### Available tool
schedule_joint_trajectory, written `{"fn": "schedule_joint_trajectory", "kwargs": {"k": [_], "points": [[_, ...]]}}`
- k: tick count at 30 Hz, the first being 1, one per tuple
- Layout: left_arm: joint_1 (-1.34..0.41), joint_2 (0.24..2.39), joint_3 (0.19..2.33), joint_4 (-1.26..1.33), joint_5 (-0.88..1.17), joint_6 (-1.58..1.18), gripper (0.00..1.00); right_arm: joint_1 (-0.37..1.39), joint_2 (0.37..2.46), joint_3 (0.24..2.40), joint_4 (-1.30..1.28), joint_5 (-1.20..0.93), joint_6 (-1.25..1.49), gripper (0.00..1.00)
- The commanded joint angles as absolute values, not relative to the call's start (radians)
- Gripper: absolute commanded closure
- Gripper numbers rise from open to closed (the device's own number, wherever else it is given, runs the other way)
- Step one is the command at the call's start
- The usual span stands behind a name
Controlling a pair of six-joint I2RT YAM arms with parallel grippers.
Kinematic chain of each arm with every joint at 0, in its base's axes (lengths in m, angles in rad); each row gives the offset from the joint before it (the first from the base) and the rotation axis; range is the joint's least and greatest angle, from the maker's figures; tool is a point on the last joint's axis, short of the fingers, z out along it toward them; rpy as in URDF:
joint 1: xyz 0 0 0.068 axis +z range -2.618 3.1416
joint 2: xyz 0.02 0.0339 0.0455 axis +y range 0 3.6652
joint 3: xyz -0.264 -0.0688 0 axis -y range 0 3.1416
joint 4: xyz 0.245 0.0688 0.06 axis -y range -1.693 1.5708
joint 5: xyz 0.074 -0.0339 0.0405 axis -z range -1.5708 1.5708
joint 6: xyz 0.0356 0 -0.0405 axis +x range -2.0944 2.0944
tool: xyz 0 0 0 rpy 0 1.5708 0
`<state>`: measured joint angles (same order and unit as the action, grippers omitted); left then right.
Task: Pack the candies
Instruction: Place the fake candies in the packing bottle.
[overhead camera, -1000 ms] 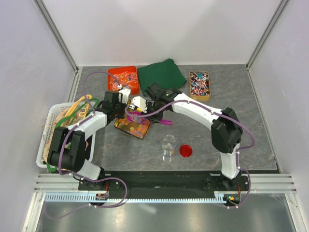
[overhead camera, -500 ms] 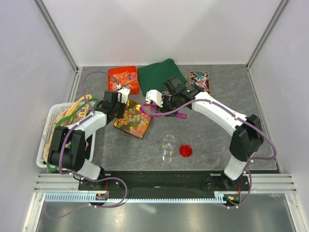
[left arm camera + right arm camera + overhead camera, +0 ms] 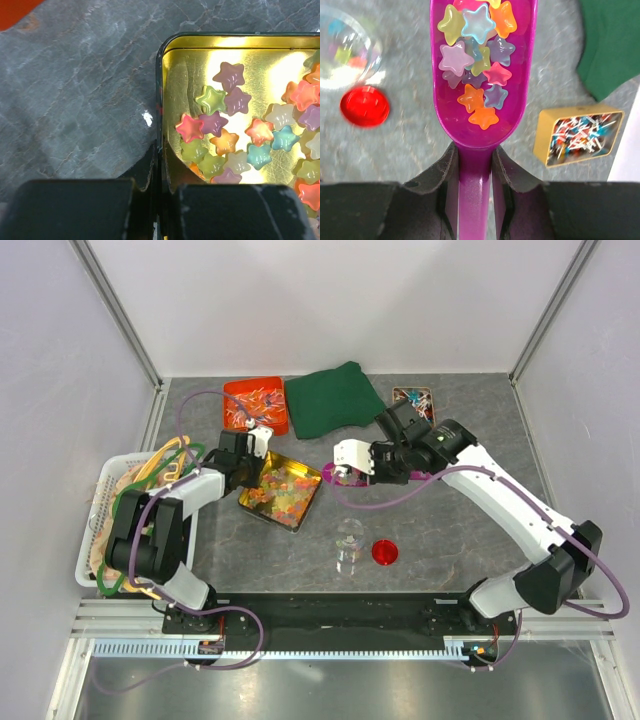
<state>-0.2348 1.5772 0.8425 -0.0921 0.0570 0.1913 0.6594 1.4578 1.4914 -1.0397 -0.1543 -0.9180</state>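
Glistening star-shaped candies (image 3: 472, 65), glossy magenta scoop (image 3: 474, 200)

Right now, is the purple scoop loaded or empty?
Loaded. The right wrist view shows star-shaped candies piled in the bowl of the purple scoop, covering most of it.

1. The right gripper (image 3: 475, 161) clamps the handle of a magenta scoop (image 3: 464, 125), one finger on each side.
2. Star-shaped candies (image 3: 475, 55) sit heaped in its bowl: orange, pink, yellow, blue, lilac.
3. Over on the left there's a clear jar (image 3: 342, 52), blurred, with coloured bits inside, and a red lid (image 3: 364, 106) flat on the grey desk (image 3: 410, 150) just beside it.
4. On the right is a yellow box (image 3: 580, 134) of wrapped sweets, with a green cloth (image 3: 612, 45) in the top corner.
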Motion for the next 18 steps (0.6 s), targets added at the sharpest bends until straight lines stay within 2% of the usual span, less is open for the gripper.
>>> {"fn": "schedule_joint_trajectory", "kwargs": {"k": [1, 18], "points": [[-0.230, 1.594, 0.874, -0.018, 0.130, 0.186, 0.98, 0.663, 1.399, 1.485, -1.172, -0.149, -1.000, 1.00], [-0.219, 1.658, 0.885, -0.049, 0.216, 0.222, 0.98, 0.681, 1.286, 1.422, -1.361, -0.129, -1.054, 1.00]]}}
